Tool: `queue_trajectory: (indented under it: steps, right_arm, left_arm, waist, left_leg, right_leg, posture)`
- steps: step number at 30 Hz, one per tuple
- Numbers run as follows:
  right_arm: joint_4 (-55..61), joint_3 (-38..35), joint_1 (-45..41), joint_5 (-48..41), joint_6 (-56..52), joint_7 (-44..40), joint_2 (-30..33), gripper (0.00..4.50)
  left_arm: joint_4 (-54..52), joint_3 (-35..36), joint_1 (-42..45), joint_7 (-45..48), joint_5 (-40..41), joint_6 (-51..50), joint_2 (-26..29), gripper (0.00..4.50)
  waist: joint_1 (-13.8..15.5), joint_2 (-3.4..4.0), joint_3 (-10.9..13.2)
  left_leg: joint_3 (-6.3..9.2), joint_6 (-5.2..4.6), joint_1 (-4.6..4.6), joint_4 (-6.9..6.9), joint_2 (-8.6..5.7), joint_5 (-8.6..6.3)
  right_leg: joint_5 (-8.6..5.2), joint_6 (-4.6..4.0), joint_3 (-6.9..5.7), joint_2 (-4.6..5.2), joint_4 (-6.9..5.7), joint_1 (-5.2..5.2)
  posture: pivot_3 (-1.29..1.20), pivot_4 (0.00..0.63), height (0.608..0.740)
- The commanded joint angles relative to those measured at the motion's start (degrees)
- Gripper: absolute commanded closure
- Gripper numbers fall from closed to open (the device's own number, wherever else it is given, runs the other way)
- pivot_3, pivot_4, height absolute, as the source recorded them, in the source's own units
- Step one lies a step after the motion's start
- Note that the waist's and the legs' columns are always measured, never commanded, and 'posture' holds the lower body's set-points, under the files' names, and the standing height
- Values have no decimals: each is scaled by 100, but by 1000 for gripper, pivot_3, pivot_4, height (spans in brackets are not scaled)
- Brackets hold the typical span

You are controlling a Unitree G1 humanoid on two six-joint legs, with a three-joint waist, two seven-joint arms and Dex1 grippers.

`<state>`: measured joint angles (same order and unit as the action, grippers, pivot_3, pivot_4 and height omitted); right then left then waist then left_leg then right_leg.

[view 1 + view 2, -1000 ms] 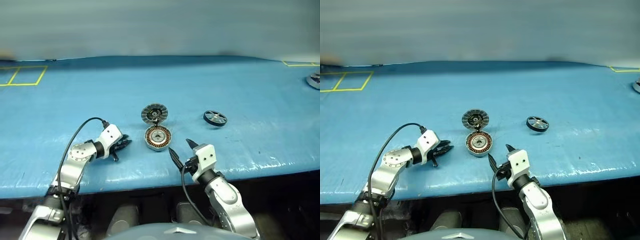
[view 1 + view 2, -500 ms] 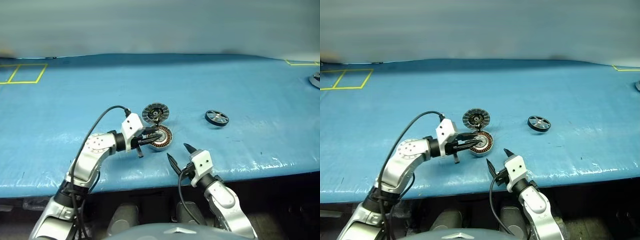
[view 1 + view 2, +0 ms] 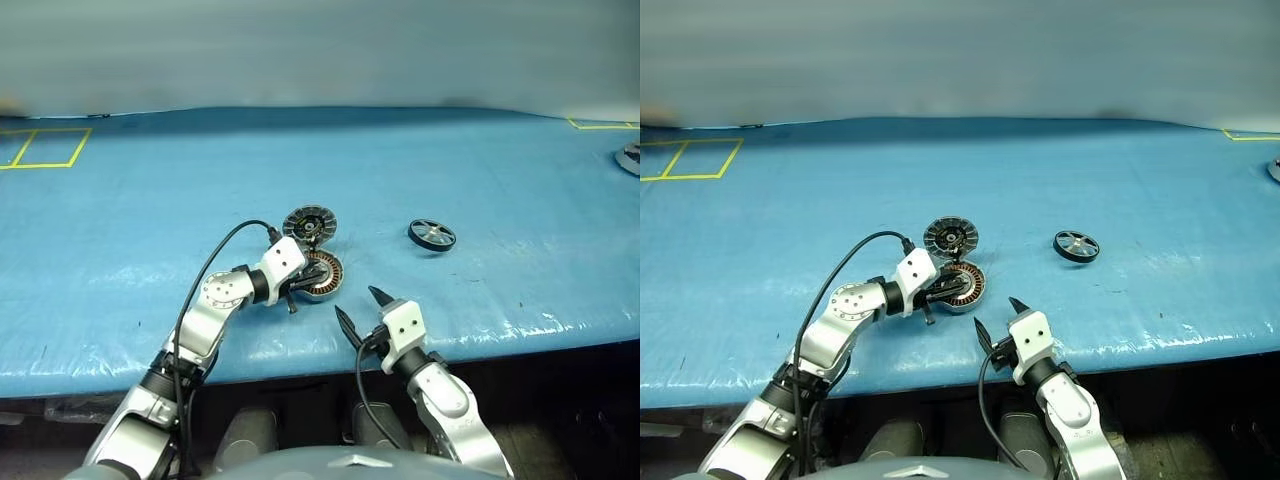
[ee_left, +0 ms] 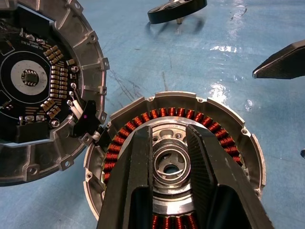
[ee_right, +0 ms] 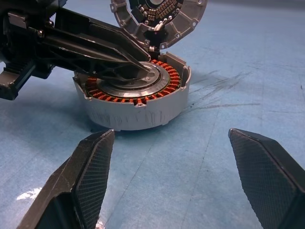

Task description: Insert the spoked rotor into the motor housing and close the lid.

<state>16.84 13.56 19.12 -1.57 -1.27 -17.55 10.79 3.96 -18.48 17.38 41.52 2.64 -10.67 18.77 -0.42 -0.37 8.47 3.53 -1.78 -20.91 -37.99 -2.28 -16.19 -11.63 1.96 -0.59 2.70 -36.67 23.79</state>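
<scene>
Left wrist view: left gripper (image 4: 170,157), slightly parted and empty, straddles the motor housing (image 4: 224,119) hub; rigid spoked rotor (image 3: 431,235) wants a rim grip.

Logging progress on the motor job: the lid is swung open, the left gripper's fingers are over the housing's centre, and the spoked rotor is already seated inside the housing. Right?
Not quite. The spoked rotor is not seated: the left eye view shows it lying on the blue table, apart from the motor housing. The lid is open, and the left gripper has its fingers over the centre.
</scene>
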Motion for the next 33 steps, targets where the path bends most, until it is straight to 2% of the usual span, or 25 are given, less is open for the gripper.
queue_trajectory:
  steps: [1,9,11,12,14,18,21,23,25,28,31,33]
  right_arm:
    - [139,22,-46,-10,77,-3,-21,442]
    - [181,40,-24,-7,49,15,-28,442]
    - [252,37,-1,-59,33,-24,-16,442]
    - [290,28,10,-75,21,-38,-4,442]
    - [379,-16,4,-155,-36,-56,-2,442]
    - [681,-188,-75,-544,-410,-62,-51,442]
    - [977,-346,-247,-891,-954,-44,-70,1060]
    - [1170,-409,-449,-878,-1444,52,-5,1760]
    - [1365,-425,-749,-718,-2100,195,139,2416]
    - [1605,-273,-1186,-348,-3091,321,467,3401]
    - [1920,-355,-1866,-526,-4163,561,244,4398]
    - [2004,-290,-2453,-500,-5171,697,146,4455]
  left_arm:
    - [-34,12,83,84,28,97,-55,3833]
    - [-168,123,6,148,181,76,-136,1097]
    - [-458,222,-91,239,403,119,-139,493]
    - [-599,265,-138,273,499,100,-127,493]
    - [-880,350,-248,312,635,42,-63,896]
    - [-1442,502,-581,272,815,-104,89,2212]
    - [-1739,643,-877,147,908,-196,155,3177]
    - [-1879,797,-1150,-14,968,-189,134,3932]
    - [-1910,906,-1454,-217,842,82,120,4500]
    - [-1948,992,-1779,-517,751,277,49,4500]
    - [-1904,994,-2238,-658,613,847,7,4500]
    - [-1803,961,-2484,-704,508,1223,-2,4500]
  waist:
    - [-1,-1,0]
    - [-3,-1,0]
    - [-9,0,0]
    - [-12,0,1]
    - [-7,1,2]
    - [-12,2,2]
    - [-12,4,4]
    - [-13,4,6]
    - [-10,5,6]
    - [13,3,9]
    - [33,6,11]
    - [1,8,14]
  left_leg:
    - [0,0,0,0,0,0]
    - [0,0,0,-1,0,0]
    - [0,0,0,-1,0,0]
    - [0,0,-1,0,0,0]
    - [0,-1,-2,1,0,-1]
    - [0,-1,-3,0,0,-1]
    - [0,-2,-2,-1,0,-1]
    - [0,-2,-2,-2,0,-1]
    - [0,-2,-2,-2,0,-1]
    - [-1,-2,-2,-3,-2,-1]
    - [3,-2,-5,0,-4,-1]
    - [0,-1,-7,3,-2,-1]
  right_leg:
    - [0,0,0,2,0,0]
    - [0,0,-1,1,0,0]
    - [0,0,0,2,0,0]
    - [0,0,0,3,0,1]
    - [-1,-1,-1,8,0,2]
    - [-1,-2,-2,13,0,2]
    - [-2,-2,-3,13,0,1]
    - [-2,-2,-3,14,0,1]
    - [-2,-2,-4,15,0,1]
    - [-2,-2,-5,18,0,2]
    - [-1,-2,-11,20,-1,2]
    - [-1,-3,-10,23,-3,10]
  posture:
    - [0,150,740]
    - [0,150,740]
    - [0,150,740]
    - [0,150,740]
    - [0,150,740]
    - [0,150,740]
    - [0,150,740]
    - [0,150,740]
    - [0,150,740]
    - [0,150,740]
    - [0,150,740]
    - [0,150,740]
